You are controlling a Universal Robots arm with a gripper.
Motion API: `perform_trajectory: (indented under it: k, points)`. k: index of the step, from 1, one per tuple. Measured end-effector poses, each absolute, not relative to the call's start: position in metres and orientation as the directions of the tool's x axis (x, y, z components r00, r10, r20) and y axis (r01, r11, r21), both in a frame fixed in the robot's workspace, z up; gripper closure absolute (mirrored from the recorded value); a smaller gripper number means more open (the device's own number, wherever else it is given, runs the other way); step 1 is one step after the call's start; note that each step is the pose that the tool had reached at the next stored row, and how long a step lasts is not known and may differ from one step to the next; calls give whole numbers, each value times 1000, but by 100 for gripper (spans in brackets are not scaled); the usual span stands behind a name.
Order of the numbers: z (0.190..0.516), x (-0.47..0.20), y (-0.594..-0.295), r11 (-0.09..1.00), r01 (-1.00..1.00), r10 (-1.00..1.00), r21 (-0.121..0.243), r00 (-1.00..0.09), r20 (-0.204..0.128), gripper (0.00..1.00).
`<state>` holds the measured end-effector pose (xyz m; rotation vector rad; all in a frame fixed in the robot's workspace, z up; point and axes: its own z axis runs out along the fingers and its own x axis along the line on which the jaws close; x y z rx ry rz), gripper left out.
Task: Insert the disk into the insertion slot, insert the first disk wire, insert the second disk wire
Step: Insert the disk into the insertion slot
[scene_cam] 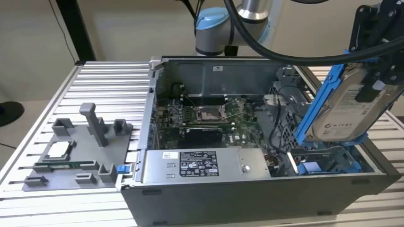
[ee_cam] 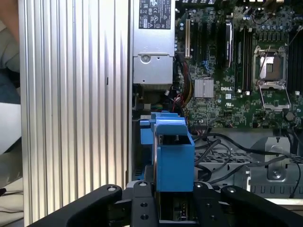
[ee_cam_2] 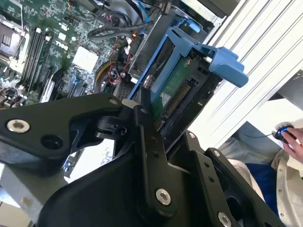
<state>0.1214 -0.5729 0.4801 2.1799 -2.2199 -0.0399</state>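
my gripper is clamped on the disk, a silver drive in its blue carrier, which hangs tilted on edge over the open computer case. the insertion slot, with blue rails, lies just beneath the disk's lower end; i cannot tell if they touch

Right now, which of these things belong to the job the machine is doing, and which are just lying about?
In the job: the disk, gripped in the claw above the open case; the insertion slot with blue rails, below it.
Just lying about: the power-supply box; the motherboard; the grey tray of parts at the exterior view's left.
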Motion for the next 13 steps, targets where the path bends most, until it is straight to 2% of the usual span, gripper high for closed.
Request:
perform_trajectory:
  k: [13]
  points:
    - [479, 121, -574, 18, -999, -1000, 39, -18, 3, 100]
